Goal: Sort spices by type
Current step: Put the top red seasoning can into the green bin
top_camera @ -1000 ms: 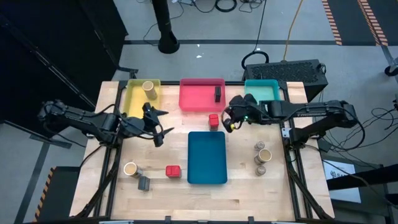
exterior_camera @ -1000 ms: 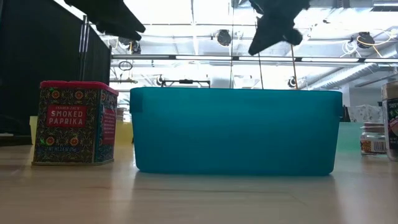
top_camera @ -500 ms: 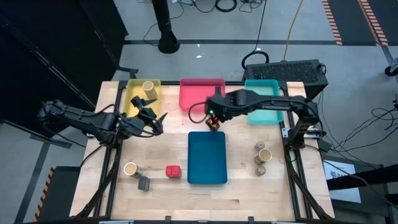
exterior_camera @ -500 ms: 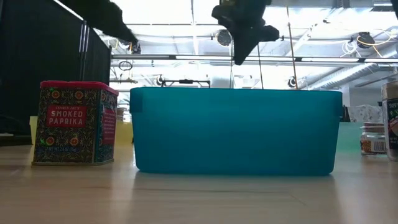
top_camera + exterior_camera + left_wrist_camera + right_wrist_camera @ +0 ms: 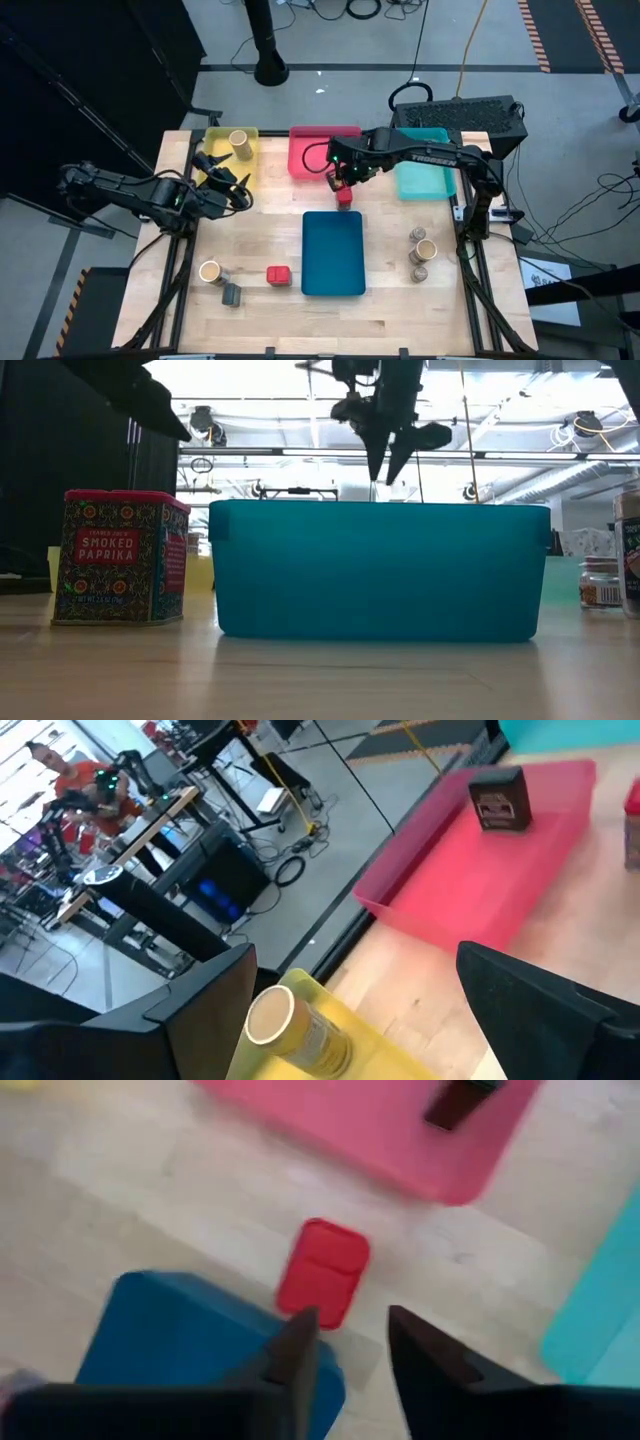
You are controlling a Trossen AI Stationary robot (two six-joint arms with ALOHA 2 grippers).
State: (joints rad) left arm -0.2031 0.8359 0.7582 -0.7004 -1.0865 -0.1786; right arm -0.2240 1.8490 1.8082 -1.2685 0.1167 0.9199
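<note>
A red spice box (image 5: 345, 197) (image 5: 322, 1272) stands on the table between the pink tray (image 5: 312, 158) and the blue tray (image 5: 333, 252). My right gripper (image 5: 341, 182) (image 5: 352, 1330) hangs above it, pointing down, a little open, touching nothing. A dark box (image 5: 498, 798) stands in the pink tray. A tan jar (image 5: 239, 143) stands in the yellow tray (image 5: 220, 150). My left gripper (image 5: 225, 174) (image 5: 355, 960) is wide open beside the yellow tray, holding nothing. Near the front left stand a tan jar (image 5: 209, 271), a red paprika box (image 5: 278, 274) (image 5: 120, 558) and a dark grey box (image 5: 232, 294).
A teal tray (image 5: 425, 175) sits at the far right, partly under my right arm. Three small jars (image 5: 420, 252) stand close together near the table's right edge. The blue tray (image 5: 378, 570) fills the middle of the low view.
My right gripper has swung from near the teal tray toward the table's left, tipped to point down over the red box, and opened a little. My left gripper has drawn back toward the yellow tray and turned, staying open.
</note>
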